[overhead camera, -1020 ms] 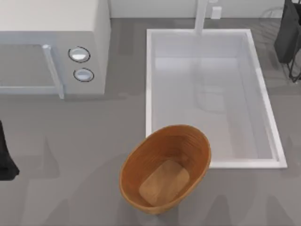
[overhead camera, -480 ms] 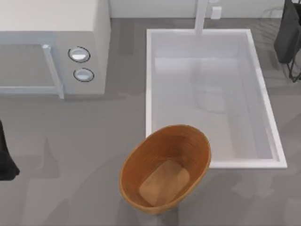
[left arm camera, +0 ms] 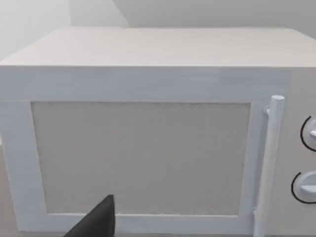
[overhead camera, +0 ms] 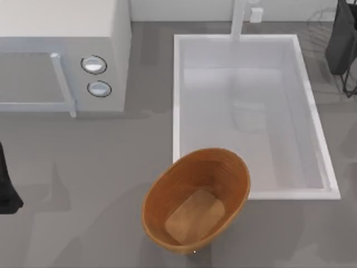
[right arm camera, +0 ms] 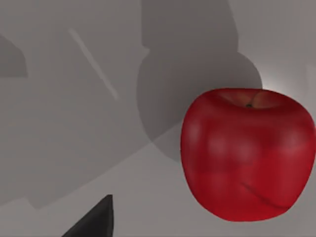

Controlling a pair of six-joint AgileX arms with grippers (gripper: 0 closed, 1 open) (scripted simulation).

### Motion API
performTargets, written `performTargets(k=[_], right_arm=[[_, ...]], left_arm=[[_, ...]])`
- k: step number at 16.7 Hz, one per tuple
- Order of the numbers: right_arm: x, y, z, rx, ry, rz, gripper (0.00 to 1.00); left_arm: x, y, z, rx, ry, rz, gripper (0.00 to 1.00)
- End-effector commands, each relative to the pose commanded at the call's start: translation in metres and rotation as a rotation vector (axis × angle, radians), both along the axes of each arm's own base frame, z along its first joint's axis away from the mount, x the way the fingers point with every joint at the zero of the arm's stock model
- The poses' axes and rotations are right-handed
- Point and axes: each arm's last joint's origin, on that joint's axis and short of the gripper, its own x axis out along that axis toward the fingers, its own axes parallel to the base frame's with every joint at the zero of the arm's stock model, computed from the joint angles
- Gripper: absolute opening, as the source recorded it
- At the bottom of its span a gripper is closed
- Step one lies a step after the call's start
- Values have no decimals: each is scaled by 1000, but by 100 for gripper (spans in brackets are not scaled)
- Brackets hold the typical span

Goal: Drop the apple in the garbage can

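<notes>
The apple (right arm camera: 249, 153), glossy red with its stem dimple up, rests on the grey surface close in front of my right gripper (right arm camera: 94, 219) in the right wrist view. The garbage can (overhead camera: 196, 199), a brown ribbed oval basket with a lighter flat bottom, stands at the table's front centre, touching the sink's front left corner. Nothing lies inside it. My right arm (overhead camera: 343, 42) is out of the top view. My left arm (overhead camera: 6, 187) is parked at the left edge, and its gripper (left arm camera: 96, 222) faces the microwave.
A white rectangular sink basin (overhead camera: 177, 95) with a tap (overhead camera: 240, 17) takes up the right half of the table. A white microwave (overhead camera: 83, 33) with two dials stands at the back left. Open grey tabletop lies left of the garbage can.
The garbage can and my left arm sit where they were. Only faint shadows in the sink and on the table's front right have shifted.
</notes>
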Motion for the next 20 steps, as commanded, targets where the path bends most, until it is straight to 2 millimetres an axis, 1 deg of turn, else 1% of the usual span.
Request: performTargets(k=[3,8,10,14,16,17,20], right_arm=[[10,-3,-5,3,45,36,100],[10,-2,-6,3,43,39,100],[11,-3,-16,4,49,35,100],[15,-7,-54,1,34,35,100],[14,-8,-70,2,40,36,100],[14,-8,-74,3,44,36,100],[13,-8,-74,3,45,36,100]], left_arm=[[0,0,0,0,0,0,100],[0,0,0,0,0,0,100],[0,0,0,0,0,0,100],[0,0,0,0,0,0,100],[0,0,0,0,0,0,100],[0,0,0,0,0,0,100],[0,0,0,0,0,0,100]])
